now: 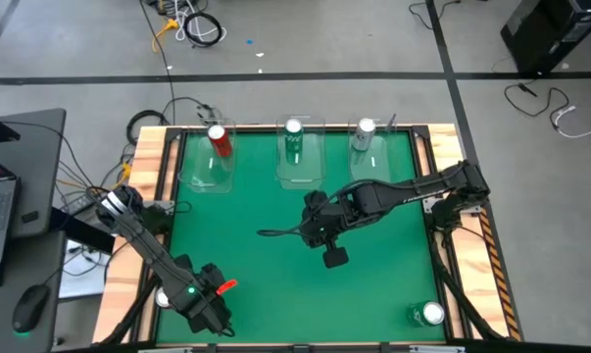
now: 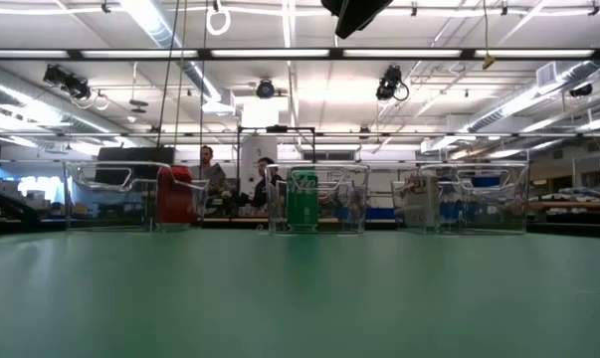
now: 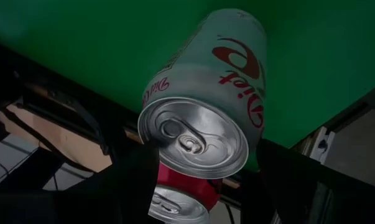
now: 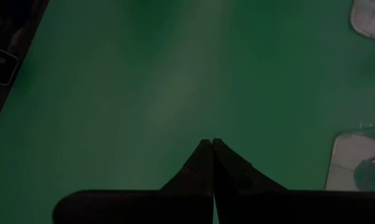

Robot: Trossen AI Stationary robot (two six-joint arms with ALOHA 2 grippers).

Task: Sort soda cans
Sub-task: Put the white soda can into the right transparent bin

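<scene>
My left gripper (image 1: 209, 312) is at the table's near left corner, with a silver-white can (image 3: 206, 93) between its fingers. A red can (image 3: 178, 199) shows just past that can, its top toward the camera. Three clear bins along the far edge each hold one upright can: red (image 1: 218, 138), green (image 1: 293, 137) and silver-white (image 1: 364, 132). Another green can (image 1: 429, 314) stands upright on the mat near the near right corner. My right gripper (image 4: 212, 146) is shut and holds nothing, hanging above the middle of the mat (image 1: 332, 255). My left gripper holds the silver-white can by its side wall just below the top rim (image 3: 151, 146), pinched between the two fingers (image 3: 128, 186), one on each side. The can's shiny top faces the wrist and its body points away from it. Whether its base rests on the mat cannot be told.
The clear bins (image 1: 300, 169) line the far edge and show in the low view as well (image 2: 317, 199). A wooden frame (image 1: 150, 172) borders the green mat. A laptop and a mouse lie off the table's left side. People show in the room behind.
</scene>
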